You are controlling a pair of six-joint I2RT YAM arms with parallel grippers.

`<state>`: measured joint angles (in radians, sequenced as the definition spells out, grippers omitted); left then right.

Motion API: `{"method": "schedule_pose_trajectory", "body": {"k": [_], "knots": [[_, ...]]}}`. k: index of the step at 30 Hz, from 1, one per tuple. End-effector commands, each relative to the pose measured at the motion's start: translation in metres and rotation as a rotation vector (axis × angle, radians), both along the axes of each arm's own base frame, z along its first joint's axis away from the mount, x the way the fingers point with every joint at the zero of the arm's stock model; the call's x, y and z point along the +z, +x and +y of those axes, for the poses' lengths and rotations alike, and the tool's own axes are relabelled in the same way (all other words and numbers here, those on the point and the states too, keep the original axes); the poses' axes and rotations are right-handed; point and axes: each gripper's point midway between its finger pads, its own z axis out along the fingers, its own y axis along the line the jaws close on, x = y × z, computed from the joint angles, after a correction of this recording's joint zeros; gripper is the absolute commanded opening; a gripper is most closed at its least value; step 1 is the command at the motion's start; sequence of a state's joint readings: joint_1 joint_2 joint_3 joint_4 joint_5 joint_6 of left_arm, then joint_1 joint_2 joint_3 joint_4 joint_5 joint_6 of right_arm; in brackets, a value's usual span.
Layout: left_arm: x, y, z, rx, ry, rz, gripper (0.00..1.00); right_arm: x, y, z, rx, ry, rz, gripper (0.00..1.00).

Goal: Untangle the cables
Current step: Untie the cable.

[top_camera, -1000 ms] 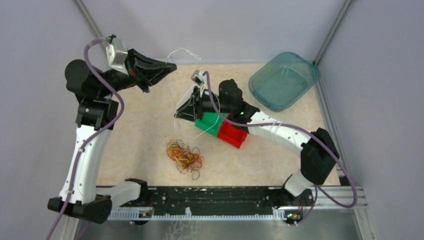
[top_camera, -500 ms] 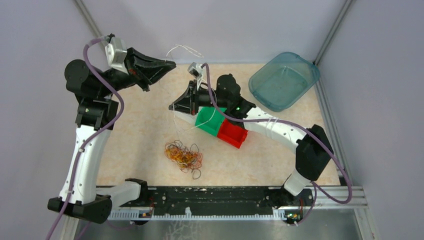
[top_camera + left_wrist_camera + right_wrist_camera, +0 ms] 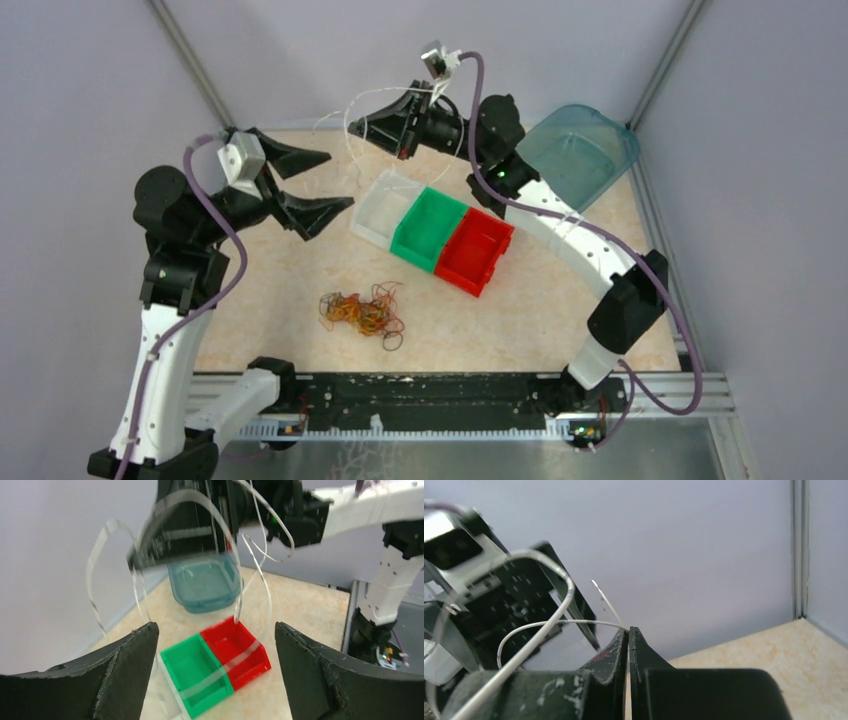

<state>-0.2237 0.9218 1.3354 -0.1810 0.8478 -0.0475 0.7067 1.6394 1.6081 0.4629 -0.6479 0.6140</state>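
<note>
The cables (image 3: pixel 362 312), a small tangle of orange, red, yellow and brown loops, lie on the table in front of the bins. No gripper touches them. My right gripper (image 3: pixel 352 124) is raised at the back and shut on a thin white cable (image 3: pixel 349 142) that loops down from its tip. The right wrist view shows that white cable (image 3: pixel 574 622) pinched at the right gripper's (image 3: pixel 629 629) tip. My left gripper (image 3: pixel 338 180) stands wide open, just left of and below the right one. In the left wrist view the left gripper (image 3: pixel 216 630) holds nothing, and the white cable (image 3: pixel 240 592) dangles blurred ahead of it.
A row of three joined bins stands mid-table: clear (image 3: pixel 378 215), green (image 3: pixel 428 228) and red (image 3: pixel 478 250). A teal tub (image 3: pixel 570 155) sits at the back right corner. Grey walls close in the back and sides. The left wrist view shows the green bin (image 3: pixel 195 672) below the jaws.
My left gripper has opened, let go of the white cable and dropped lower. The right arm has shut on that cable and lifted it toward the back, uncovering the bins.
</note>
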Motion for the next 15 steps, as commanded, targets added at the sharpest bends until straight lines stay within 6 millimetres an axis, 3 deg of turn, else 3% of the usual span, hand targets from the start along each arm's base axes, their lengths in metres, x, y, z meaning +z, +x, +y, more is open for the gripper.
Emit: {"method": "schedule_pose_trajectory", "body": {"k": [1, 4, 6, 10, 15], "knots": [[-0.055, -0.005, 0.003, 0.006, 0.079, 0.123, 0.92, 0.060, -0.021, -0.011, 0.022, 0.093, -0.098, 0.00], [-0.083, -0.004, 0.005, 0.015, 0.103, 0.139, 0.90, 0.084, -0.026, -0.016, 0.025, 0.126, -0.127, 0.00], [-0.091, 0.002, 0.007, 0.041, 0.115, 0.132, 0.90, 0.087, -0.018, -0.013, 0.023, 0.130, -0.120, 0.00], [-0.081, 0.005, 0.007, 0.039, 0.133, 0.093, 0.90, 0.098, -0.009, -0.017, -0.002, 0.116, -0.136, 0.00], [-0.058, 0.012, 0.013, 0.085, 0.176, 0.012, 0.99, 0.067, 0.030, -0.014, -0.142, -0.042, -0.143, 0.00]]}}
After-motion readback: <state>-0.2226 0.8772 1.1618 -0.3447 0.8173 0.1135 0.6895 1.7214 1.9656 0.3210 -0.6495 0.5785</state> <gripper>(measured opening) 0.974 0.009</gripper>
